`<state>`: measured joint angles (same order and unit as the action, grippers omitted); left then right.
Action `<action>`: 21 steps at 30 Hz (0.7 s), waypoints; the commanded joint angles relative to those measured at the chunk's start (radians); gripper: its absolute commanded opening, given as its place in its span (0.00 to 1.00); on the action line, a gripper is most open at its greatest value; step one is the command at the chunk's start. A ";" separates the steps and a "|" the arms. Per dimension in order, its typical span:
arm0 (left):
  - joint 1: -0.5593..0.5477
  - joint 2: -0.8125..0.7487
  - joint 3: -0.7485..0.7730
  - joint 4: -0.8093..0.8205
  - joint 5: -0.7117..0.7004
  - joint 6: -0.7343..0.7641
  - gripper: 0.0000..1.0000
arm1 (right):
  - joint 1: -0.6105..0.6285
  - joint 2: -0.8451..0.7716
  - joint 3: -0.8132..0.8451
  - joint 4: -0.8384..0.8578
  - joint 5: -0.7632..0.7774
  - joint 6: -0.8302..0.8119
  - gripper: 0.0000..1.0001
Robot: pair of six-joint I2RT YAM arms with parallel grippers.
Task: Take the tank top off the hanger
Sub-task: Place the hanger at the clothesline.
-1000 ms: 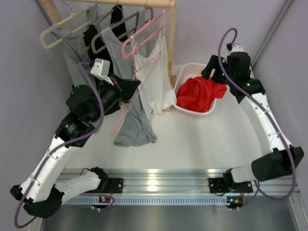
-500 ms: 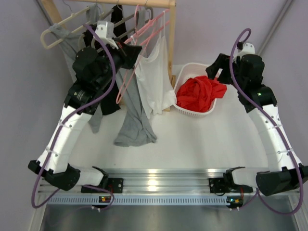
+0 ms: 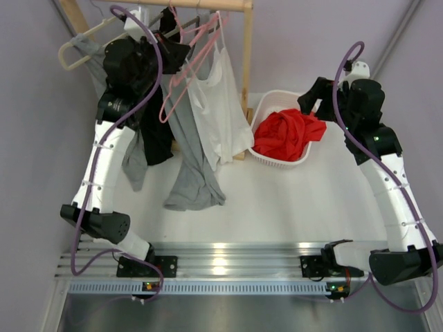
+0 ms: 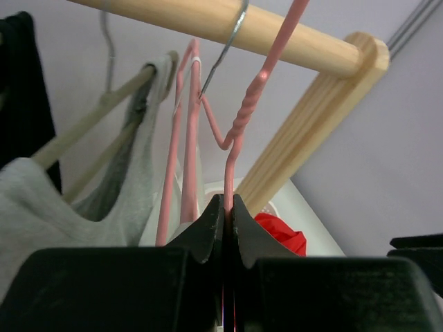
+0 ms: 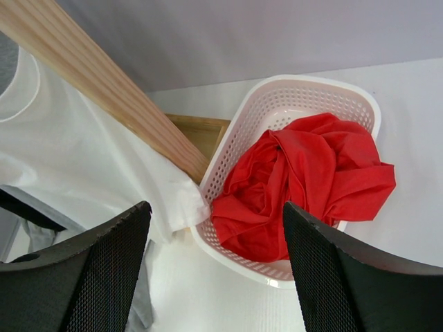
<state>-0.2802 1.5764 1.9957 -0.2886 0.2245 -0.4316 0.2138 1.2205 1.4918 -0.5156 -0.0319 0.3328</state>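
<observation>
The left fingers [image 4: 220,218] are pinched shut on the neck of the pink hanger [image 4: 239,131], up by the wooden rail [image 4: 208,17]. The gray tank top [image 3: 190,162] hangs at their 6 o'clock, its hem resting on the white worktop [image 3: 291,200]. The right fingers [image 3: 313,97] gape wide and empty above the basket [image 3: 277,162] of red cloth [image 3: 287,135]. Lilac walls [image 3: 34,138] stand on both sides.

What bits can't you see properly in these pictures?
1. Left wrist view: the pink hanger, pinched by the left gripper, runs off the top edge; whether it hooks the wooden rail is unclear.
2. Top external view: the left arm hides that grip with its own bulk.
3. Right wrist view: red cloth covers the floor of the basket.
</observation>
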 commanded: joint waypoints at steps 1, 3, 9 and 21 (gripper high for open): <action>0.100 -0.049 0.008 0.077 0.021 -0.070 0.00 | 0.004 -0.023 0.016 0.045 -0.017 -0.015 0.76; 0.146 -0.067 -0.011 0.094 0.022 -0.090 0.00 | 0.004 -0.019 0.018 0.045 -0.026 -0.014 0.76; 0.164 -0.079 -0.043 0.160 0.123 -0.159 0.00 | 0.004 -0.018 0.010 0.045 -0.028 -0.015 0.76; 0.044 -0.038 -0.003 0.181 0.184 -0.162 0.00 | 0.004 -0.015 0.021 0.045 -0.040 -0.009 0.76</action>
<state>-0.1989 1.5394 1.9556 -0.1925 0.3885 -0.5922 0.2138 1.2205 1.4918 -0.5159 -0.0582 0.3328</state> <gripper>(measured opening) 0.049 0.757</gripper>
